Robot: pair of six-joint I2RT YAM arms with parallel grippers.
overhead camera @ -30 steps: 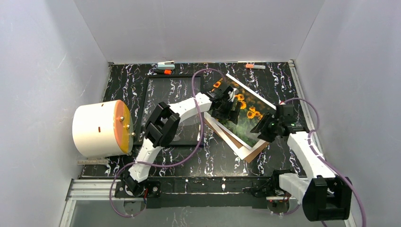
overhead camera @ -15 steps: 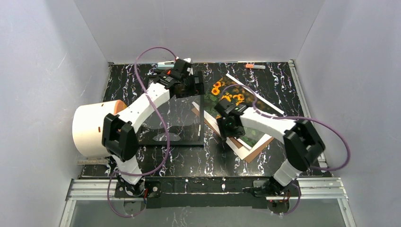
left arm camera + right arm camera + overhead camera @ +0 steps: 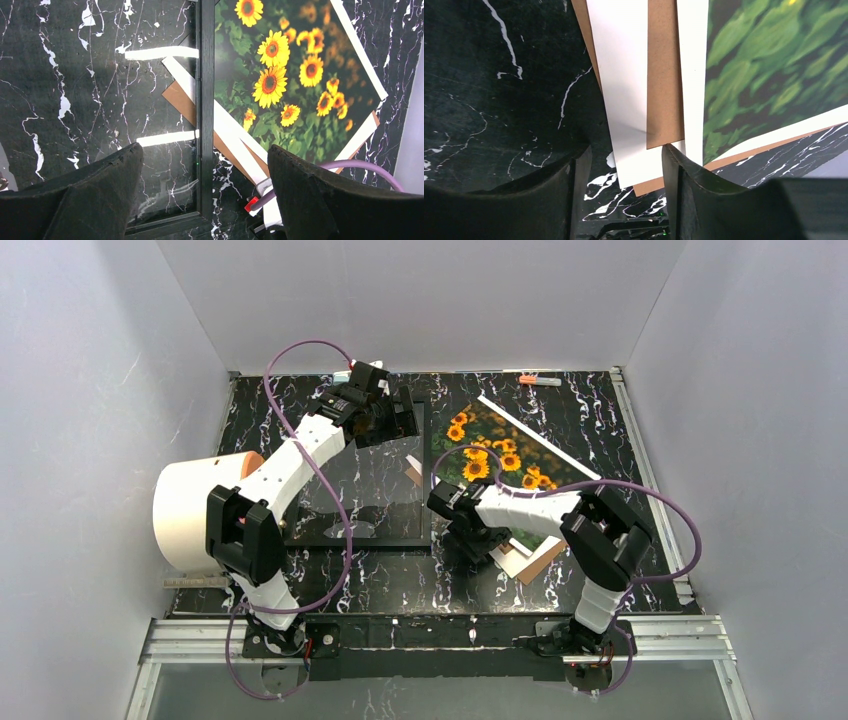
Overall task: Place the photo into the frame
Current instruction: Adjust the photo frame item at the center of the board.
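Right gripper (image 3: 470, 538) has slid off the photo (image 3: 505, 472) to the stack's near corner, and left gripper (image 3: 393, 418) has risen and moved aside. Top view: we see the photo face up, skewed on the board (image 3: 540, 562), just right of the frame (image 3: 360, 541). Left wrist: jaws spread wide above the frame's right bar, holding nothing; the stack's corner lies under that bar. Right wrist: jaws partly apart over the white sheet (image 3: 619, 75) and the board's corner, pinching nothing.

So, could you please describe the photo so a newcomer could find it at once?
On the black marbled table, look right of the thin black rectangular picture frame, at the tilted stack of sheets. The white-bordered paper photo lies on top: it alone shows orange-yellow sunflowers, its neighbours are plain.
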